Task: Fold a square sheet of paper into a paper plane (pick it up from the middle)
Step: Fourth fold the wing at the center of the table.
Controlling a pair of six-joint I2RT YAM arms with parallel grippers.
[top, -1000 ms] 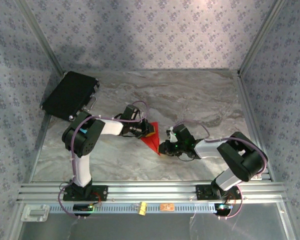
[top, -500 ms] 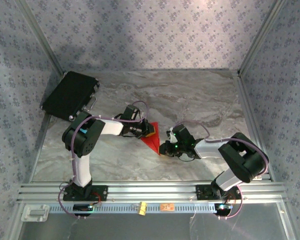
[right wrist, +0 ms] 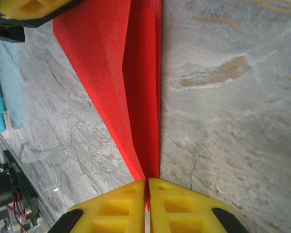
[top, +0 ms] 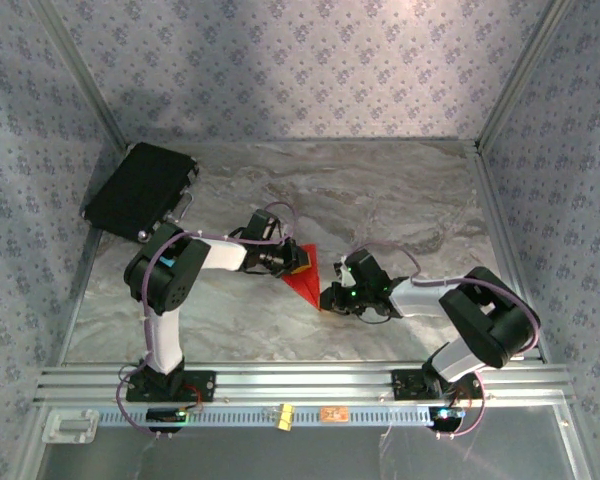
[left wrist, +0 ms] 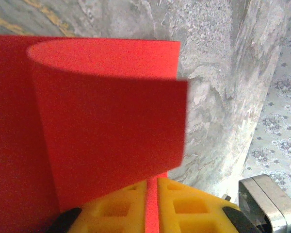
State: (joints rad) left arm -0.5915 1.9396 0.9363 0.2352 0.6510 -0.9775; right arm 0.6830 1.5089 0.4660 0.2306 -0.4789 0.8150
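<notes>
Both your tools are clamped on the red paper (top: pixel 305 283), mid-tabletop (top: pixel 400 200) between the two arms. Your left tool (left wrist: pixel 152 199) has its yellow pads closed to a sliver, with a paper edge pinched between them. A loose flap curls up over the flat layer ahead of it. Your right tool (right wrist: pixel 146 196) has its pads nearly touching, gripping the narrow pointed end of the fold. The paper lies low on the marble as a tapered wedge. The black case (top: pixel 140 188) is in the far-left corner, well apart.
</notes>
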